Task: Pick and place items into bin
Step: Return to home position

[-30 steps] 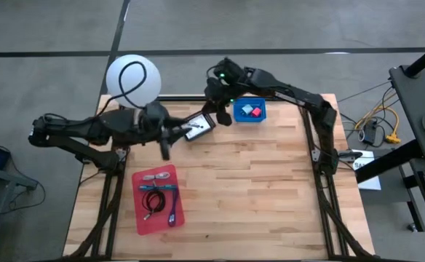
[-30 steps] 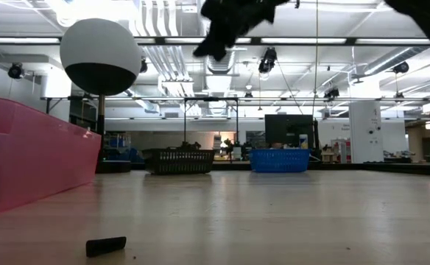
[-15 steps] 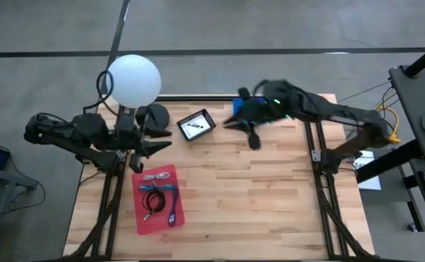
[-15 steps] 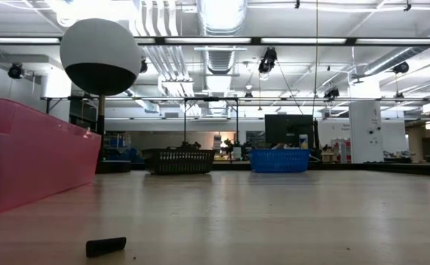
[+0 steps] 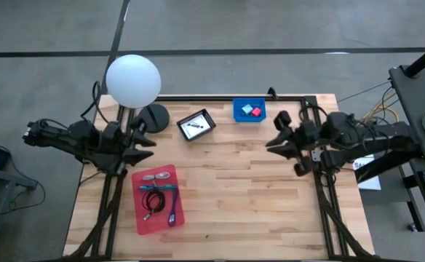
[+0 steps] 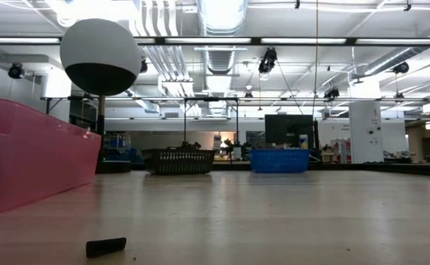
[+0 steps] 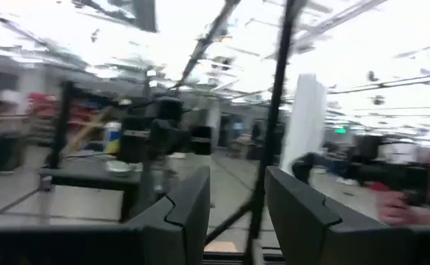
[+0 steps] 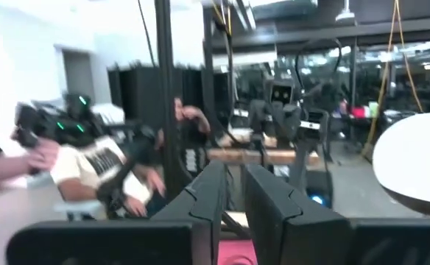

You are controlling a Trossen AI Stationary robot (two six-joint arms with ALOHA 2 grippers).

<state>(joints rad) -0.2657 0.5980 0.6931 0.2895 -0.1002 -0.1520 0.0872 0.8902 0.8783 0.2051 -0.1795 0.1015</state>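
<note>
Hovering empty over the table's (image 5: 234,204) left edge, the left gripper (image 5: 141,142) has its fingers (image 7: 189,213) apart; the right gripper (image 5: 274,142), over the right edge, shows a narrow gap between its fingers (image 8: 274,206). A white packet (image 5: 195,126) lies in the black bin (image 5: 180,128), a pink cube (image 5: 256,112) in the blue bin (image 5: 236,110), and cables (image 5: 153,200) on the red tray (image 5: 143,218).

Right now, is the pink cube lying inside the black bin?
No, the pink cube lies in the blue bin, apart from the black bin.
</note>
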